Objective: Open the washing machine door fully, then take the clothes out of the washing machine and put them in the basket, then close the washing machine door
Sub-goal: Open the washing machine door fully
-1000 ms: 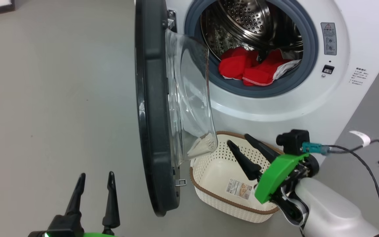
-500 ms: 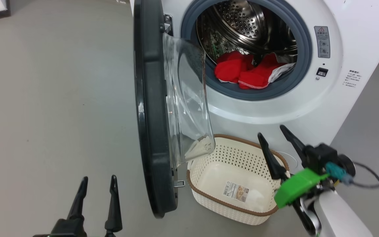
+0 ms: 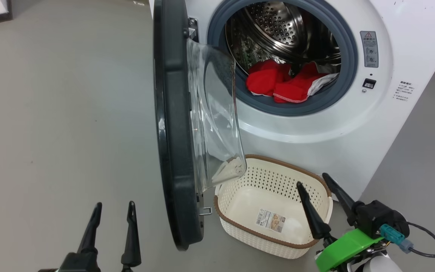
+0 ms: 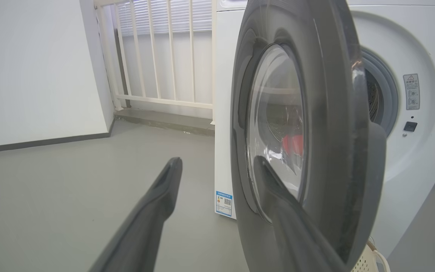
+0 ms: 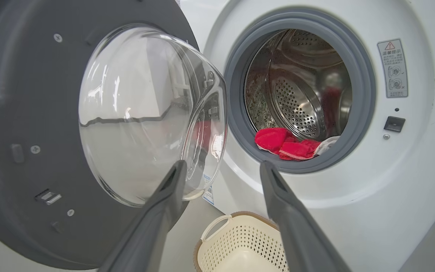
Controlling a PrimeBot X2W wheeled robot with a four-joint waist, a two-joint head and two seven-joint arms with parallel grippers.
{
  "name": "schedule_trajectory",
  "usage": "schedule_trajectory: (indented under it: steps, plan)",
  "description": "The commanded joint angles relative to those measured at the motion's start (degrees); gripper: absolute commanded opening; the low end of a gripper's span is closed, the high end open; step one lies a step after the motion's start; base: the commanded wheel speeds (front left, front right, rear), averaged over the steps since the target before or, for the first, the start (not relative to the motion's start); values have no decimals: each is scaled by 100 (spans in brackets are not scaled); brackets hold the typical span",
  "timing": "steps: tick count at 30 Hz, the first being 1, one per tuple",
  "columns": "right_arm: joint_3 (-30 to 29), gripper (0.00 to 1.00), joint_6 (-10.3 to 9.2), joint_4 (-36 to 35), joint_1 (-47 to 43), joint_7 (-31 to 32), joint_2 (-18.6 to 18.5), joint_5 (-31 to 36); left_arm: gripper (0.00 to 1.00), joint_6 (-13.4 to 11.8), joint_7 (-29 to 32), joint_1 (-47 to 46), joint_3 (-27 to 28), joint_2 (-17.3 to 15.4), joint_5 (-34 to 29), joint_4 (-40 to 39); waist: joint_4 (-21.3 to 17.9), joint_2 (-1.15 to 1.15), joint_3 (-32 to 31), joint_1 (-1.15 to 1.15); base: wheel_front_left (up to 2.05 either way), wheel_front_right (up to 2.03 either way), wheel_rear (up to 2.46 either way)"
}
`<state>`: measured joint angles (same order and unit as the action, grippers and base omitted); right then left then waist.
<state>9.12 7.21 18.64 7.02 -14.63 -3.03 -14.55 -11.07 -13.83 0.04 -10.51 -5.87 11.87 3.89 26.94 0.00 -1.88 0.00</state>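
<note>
We are looking down on a smooth grey floor (image 3: 51, 113) that is spreading across the left of the head view. In the left wrist view it is meeting a white wall (image 4: 32, 68) with a dark skirting strip, and a white railing (image 4: 164, 56) is standing on a low step past the machine's side. Our left gripper (image 3: 114, 204) is hanging low at the left over that floor, fingers spread apart and grasping nothing, a little left of the door (image 3: 172, 132). The door is standing swung out, edge-on to us in the head view, its clear bowl (image 3: 213, 113) bulging toward the machine (image 3: 410, 22). The white machine is standing on the same floor, its grey ring (image 3: 289, 109) framing the steel drum (image 3: 278, 26). The clothes (image 3: 278, 81) are lying at the drum's mouth, red with a white part at the right, resting against the lower ring. The basket (image 3: 274, 177) is sitting on the floor close before the machine, below the opening and just right of the door's lower edge, a paper label (image 3: 272, 221) showing on its bottom. Our right gripper (image 3: 312, 179) is hovering at the basket's right end, fingers wide apart and holding nothing, pointing up toward the machine. A black cable (image 3: 429, 251) is trailing from it at the far right.
</note>
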Motion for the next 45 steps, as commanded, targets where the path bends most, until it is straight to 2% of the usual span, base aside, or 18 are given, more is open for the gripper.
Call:
schedule_trajectory:
  steps: [1, 22, 23, 24, 35, 45]
  plan:
    - [169, 100, 28, -179, 31, -36, 14, -31, 100, -9, -79, -139, 169, -75, -41, -119, 1, 0, 5, 0, 0, 0, 0]
    - [232, 100, 28, -165, -42, -37, 15, -128, 100, 31, -103, -252, 135, -78, 73, -98, -11, 0, 72, 0, 0, 0, 0]
    - [232, 100, 28, -159, -38, -37, 15, -134, 4, 55, -104, -270, 139, -61, 120, -136, -11, 0, 77, 0, 0, 0, 0]
    - [232, 100, 28, -153, -32, -37, 15, -139, 0, 72, -106, -292, 139, -56, 135, -171, -11, 0, 81, 0, 0, 0, 0]
    - [245, 100, 28, -117, 21, -37, 15, -181, 0, 128, -115, -807, 109, -79, -2, -891, -58, 0, 107, 0, 0, 0, 0]
    - [355, 100, 28, -10, 39, -37, 15, -107, 0, 273, -28, -1318, -188, -67, -110, -1876, -180, 0, 147, 0, 0, 0, 0]
